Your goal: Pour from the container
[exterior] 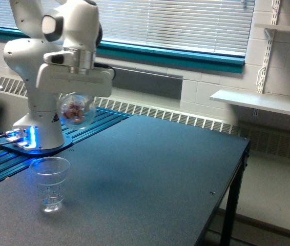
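The container (76,109) I carry is a small rounded vessel of clear plastic, smooth and almost globe-shaped, and through its wall I can see reddish-pink and white bits heaped inside. It hangs in the air just under my gripper (75,97), above the table and well above the cup (50,183). My fingers are hidden behind the wide white block of my hand, so I cannot tell how far apart my jaws stand; the container sits right up against the underside of that block and touches nothing else. The cup below is clear plastic too, but ribbed and tapered to a narrow base; it stands upright on the table (150,174) near the front corner at the exterior view's left. The table top is dark, matte and finely grained, with a thin black edge and leg at the exterior view's right. My base (38,134) is smooth white, glowing blue at its foot, and stands on a ridged blue metal surface.
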Motion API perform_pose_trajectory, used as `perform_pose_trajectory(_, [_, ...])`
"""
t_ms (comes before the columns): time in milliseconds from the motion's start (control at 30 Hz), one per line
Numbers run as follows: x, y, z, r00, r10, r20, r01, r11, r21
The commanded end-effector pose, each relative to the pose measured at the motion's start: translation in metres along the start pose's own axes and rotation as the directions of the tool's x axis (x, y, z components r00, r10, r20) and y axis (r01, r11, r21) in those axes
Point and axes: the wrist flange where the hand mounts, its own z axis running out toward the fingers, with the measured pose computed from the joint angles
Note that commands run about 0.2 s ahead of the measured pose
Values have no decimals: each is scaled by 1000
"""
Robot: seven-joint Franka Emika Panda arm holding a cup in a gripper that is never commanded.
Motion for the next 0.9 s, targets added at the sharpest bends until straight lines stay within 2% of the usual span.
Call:
perform_pose_trajectory(33, [6, 28, 12, 992, 124, 28, -123, 991, -51])
perform_pose_trajectory(233, [5, 48, 25, 985, 157, 66, -149, 983, -110])
perform_pose_trajectory(400, [6, 67, 36, 976, 200, 91, -179, 963, -201])
perform_pose_trajectory(500, [6, 72, 38, 970, 219, 107, -191, 955, -227])
perform_pose_trajectory(667, [7, 71, 39, 965, 235, 116, -203, 950, -236])
perform_pose_trajectory(900, [19, 61, 36, 970, 219, 107, -191, 956, -225])
